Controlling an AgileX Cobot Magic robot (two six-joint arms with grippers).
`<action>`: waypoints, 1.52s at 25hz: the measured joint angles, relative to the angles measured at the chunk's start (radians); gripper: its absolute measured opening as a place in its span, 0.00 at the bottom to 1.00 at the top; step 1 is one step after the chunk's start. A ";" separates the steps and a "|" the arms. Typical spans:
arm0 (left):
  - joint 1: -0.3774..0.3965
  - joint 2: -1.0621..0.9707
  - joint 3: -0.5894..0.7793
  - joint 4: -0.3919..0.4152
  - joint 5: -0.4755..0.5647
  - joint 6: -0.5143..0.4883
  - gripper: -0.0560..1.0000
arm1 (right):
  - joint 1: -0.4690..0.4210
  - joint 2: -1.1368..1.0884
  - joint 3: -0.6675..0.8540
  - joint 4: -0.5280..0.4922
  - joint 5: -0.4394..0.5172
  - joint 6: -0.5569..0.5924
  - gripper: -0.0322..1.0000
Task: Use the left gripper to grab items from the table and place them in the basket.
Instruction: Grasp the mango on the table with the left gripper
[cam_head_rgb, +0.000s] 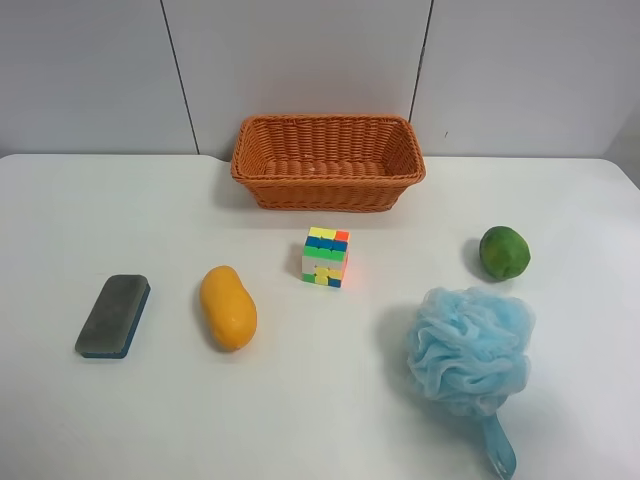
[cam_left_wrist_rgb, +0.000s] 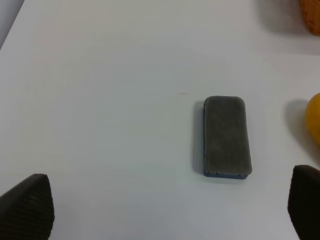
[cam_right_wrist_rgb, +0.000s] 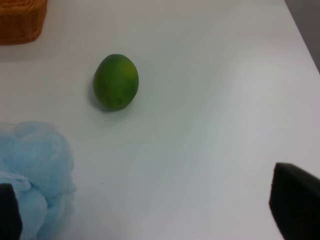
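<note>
Exterior high view: mango (cam_head_rgb: 228, 307) lies on its side on the white table (cam_head_rgb: 320, 420), out in the open, nothing gripping it, not in the basket. Yellow-orange skin, smooth, long axis running roughly toward the far edge. Grey eraser (cam_head_rgb: 113, 315) with a blue base lies near it toward the view's left, apart. Multicoloured cube (cam_head_rgb: 326, 257) stands toward the view's right and a little farther back, also apart. Basket (cam_head_rgb: 328, 160), orange-brown wicker, sits upright at the far side of the table close to the wall (cam_head_rgb: 300, 60), behind the cube and well apart from the mango. Green fruit (cam_head_rgb: 504, 252) rests farther to the view's right; a pale blue bath pouf (cam_head_rgb: 470, 350) lies nearer the camera than it, apart from it, its loop trailing to the near edge. Left wrist view: left gripper (cam_left_wrist_rgb: 165, 210) hangs above the table, jaws spread wide, its two dark fingers (cam_left_wrist_rgb: 25, 207) at opposite corners of the frame, holding nothing; eraser (cam_left_wrist_rgb: 226, 136) lies flat ahead of it, untouched. A sliver of mango (cam_left_wrist_rgb: 314, 117) shows at the frame edge beside the eraser, and a bit of basket (cam_left_wrist_rgb: 312, 15) beyond. Right wrist view: right gripper (cam_right_wrist_rgb: 150, 210) likewise wide apart and holding nothing, above bare table; green fruit (cam_right_wrist_rgb: 115, 81) ahead, pouf (cam_right_wrist_rgb: 35, 170) next to one finger, contact unclear, basket corner (cam_right_wrist_rgb: 20, 20) beyond.
</note>
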 joint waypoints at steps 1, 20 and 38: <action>0.000 0.000 0.000 0.000 0.000 0.000 0.92 | 0.000 0.000 0.000 0.000 0.000 0.000 0.99; 0.000 0.014 0.000 -0.001 0.000 0.000 0.92 | 0.000 0.000 0.000 0.000 0.000 0.000 0.99; -0.058 0.917 -0.306 -0.198 -0.145 -0.002 0.92 | 0.000 0.000 0.000 0.000 0.000 0.000 0.99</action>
